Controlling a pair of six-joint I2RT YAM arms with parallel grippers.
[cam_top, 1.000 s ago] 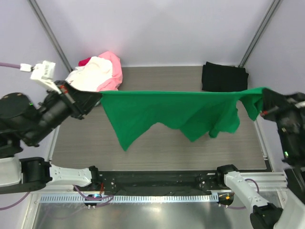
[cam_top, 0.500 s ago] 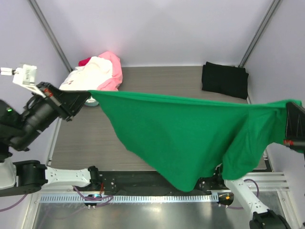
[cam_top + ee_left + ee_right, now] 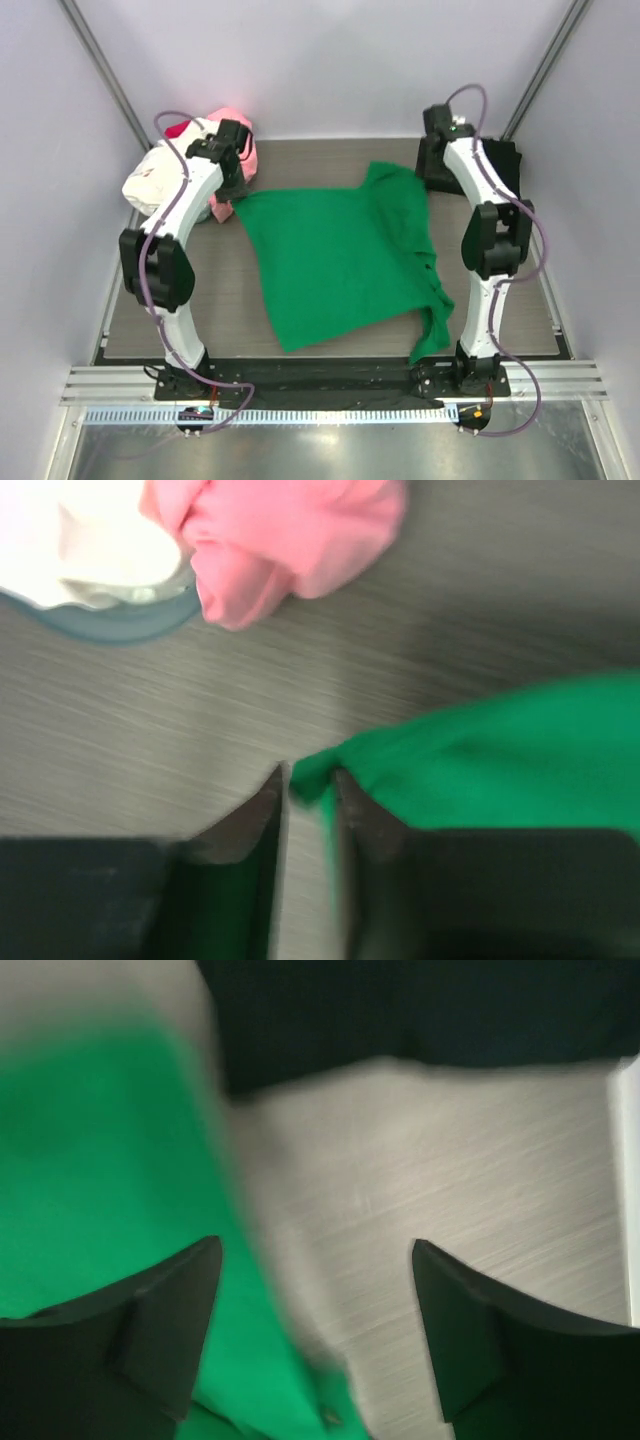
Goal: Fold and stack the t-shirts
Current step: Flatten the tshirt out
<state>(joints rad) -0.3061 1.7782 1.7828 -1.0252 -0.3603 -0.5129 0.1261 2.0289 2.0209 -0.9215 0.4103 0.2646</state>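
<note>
The bright green t-shirt [image 3: 340, 255] is spread in the air, dropping to the table, with one sleeve at the back and one hanging toward the front edge. My left gripper [image 3: 233, 192] is at its back left corner. In the left wrist view the gripper [image 3: 309, 770] stands open by a narrow gap, with the green corner [image 3: 500, 760] at the fingertips and table showing between them. My right gripper [image 3: 428, 168] is at the back right of the shirt. It [image 3: 315, 1245] is wide open over the green edge [image 3: 100, 1160] and bare table, holding nothing. The folded black t-shirt [image 3: 505, 165] lies just behind it.
A loose pile of pink [image 3: 240, 135], cream-white [image 3: 160, 175] and red [image 3: 178, 128] shirts sits at the back left corner, close to my left gripper. Slanted frame posts [image 3: 100, 60] rise at both back corners. A rail [image 3: 320, 385] runs along the near edge.
The green shirt, held stretched in the air between both shut grippers, is now dropping to the table. Both arms swung to the back of the table and both grippers opened.
</note>
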